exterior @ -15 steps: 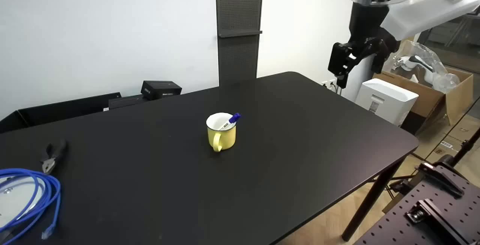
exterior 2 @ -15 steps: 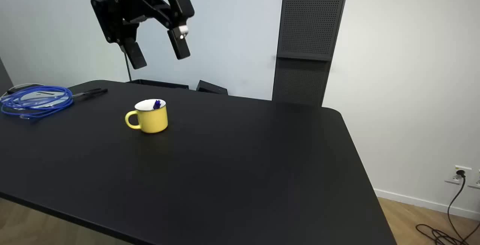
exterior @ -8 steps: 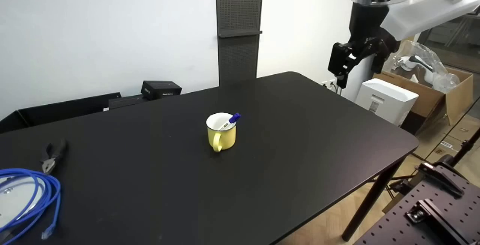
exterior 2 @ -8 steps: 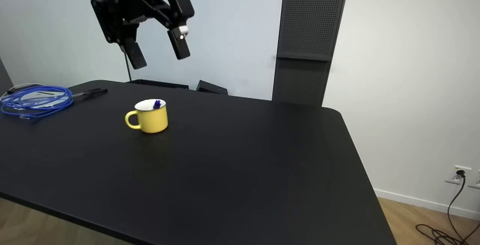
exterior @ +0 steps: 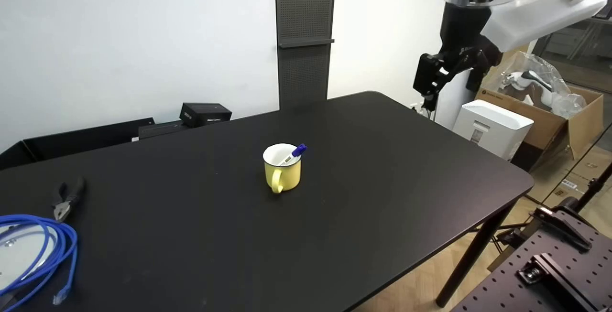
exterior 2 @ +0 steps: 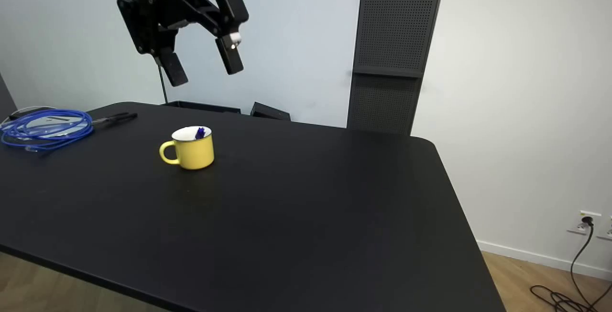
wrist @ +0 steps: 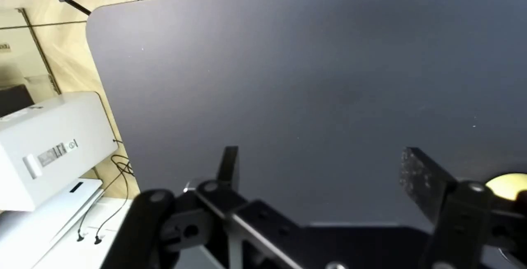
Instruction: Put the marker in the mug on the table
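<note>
the marker (exterior: 293, 154) is in the mug (exterior: 289, 178), tilted, its white barrel slanting down inside and its blue end sticking up at the rim. the yellow mug stands upright on the black table (exterior: 373, 207), its handle turned toward the camera in an exterior view. the gripper (exterior 2: 206, 74) hangs in the air, higher than the mug and well apart from it; its 2 fingers are spread wide, with the table showing between them in the wrist view. there a yellow bit of the mug shows at the right edge, partly hidden by the gripper. in both exterior views a coiled blue cable (exterior: 71, 242) and pliers (exterior: 64, 208) with dark handles lie on the table, close together and well apart from the mug. past the table's edge stand a white box (exterior: 495, 123) and an open cardboard box (exterior: 585, 118).
</note>
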Motion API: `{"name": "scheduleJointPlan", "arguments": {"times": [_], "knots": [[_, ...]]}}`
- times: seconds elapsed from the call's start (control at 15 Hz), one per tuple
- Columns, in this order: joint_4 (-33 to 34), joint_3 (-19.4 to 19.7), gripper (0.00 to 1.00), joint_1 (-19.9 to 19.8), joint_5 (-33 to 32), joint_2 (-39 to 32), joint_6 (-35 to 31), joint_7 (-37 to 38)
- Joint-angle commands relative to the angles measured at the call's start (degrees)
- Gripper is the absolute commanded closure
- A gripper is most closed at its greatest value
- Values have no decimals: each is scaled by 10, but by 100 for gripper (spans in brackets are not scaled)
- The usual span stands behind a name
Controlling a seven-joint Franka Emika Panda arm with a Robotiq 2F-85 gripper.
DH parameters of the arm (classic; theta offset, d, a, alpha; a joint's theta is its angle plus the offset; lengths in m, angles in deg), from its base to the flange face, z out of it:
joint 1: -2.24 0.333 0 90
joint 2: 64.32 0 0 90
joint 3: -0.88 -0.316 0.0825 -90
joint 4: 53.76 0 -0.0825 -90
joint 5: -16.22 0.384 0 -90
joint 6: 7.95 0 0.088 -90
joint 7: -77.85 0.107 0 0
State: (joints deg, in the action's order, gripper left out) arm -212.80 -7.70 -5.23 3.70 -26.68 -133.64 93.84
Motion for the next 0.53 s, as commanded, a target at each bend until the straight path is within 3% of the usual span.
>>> {"name": "scheduleJointPlan", "arguments": {"times": [0.0, 0.47], "knots": [[26, 5, 0, 31, -3, -55, -57, -33], [82, 35, 0, 134, 59, -200, -231, -203]]}}
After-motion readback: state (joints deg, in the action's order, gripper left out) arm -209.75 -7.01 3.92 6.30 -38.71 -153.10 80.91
